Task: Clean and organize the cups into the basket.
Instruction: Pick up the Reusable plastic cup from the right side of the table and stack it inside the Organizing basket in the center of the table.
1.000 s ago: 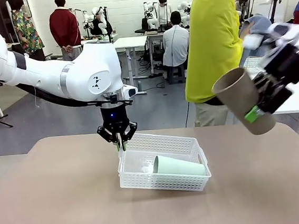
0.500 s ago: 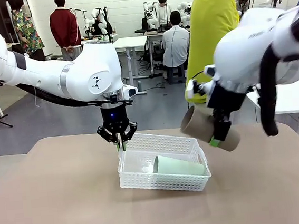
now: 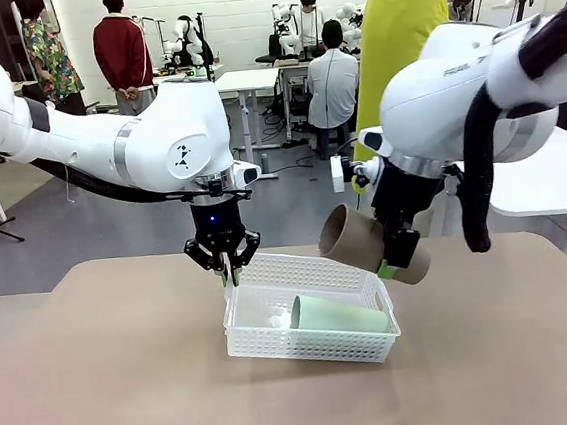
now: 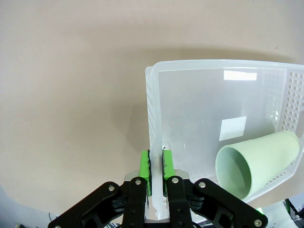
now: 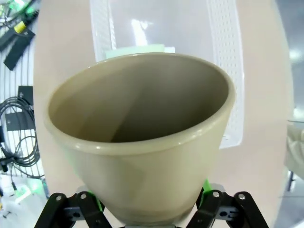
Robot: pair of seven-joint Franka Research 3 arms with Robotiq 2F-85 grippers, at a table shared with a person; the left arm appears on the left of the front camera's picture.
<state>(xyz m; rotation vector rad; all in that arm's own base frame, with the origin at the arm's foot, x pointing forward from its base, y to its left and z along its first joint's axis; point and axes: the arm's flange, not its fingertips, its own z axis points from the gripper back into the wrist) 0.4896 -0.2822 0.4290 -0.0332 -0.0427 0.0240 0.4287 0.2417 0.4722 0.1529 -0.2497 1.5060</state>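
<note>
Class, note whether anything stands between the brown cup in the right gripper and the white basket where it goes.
Nothing visible does: the brown cup hangs by the basket's far right corner. Inside, the mint cup lies along the near side, leaving free floor behind it.

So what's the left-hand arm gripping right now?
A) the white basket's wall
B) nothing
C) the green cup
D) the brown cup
A: the left gripper is shut on the white basket at its side wall. The green cup lies on its side inside, and the right gripper holds the brown cup.
</note>
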